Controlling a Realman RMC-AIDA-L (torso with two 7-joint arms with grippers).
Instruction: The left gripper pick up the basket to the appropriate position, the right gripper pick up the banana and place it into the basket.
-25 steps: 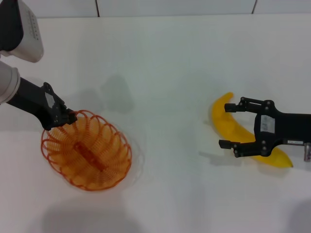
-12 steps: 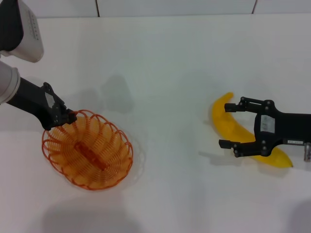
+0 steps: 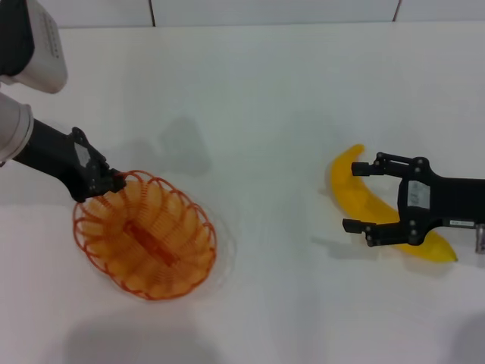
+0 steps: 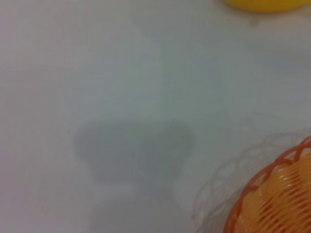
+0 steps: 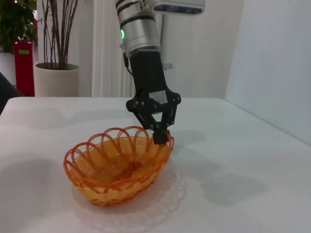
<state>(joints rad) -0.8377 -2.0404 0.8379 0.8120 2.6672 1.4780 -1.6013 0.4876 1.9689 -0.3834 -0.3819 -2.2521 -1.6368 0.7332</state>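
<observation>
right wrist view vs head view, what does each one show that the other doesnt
Only the right wrist view shows the room behind: a potted plant, a red container, and the green light on the left arm. Only the head view shows the banana and the right tool, open, hovering above it. Both show the left tool shut on the rim of the orange basket, with the basket's bottom on the table.
</observation>
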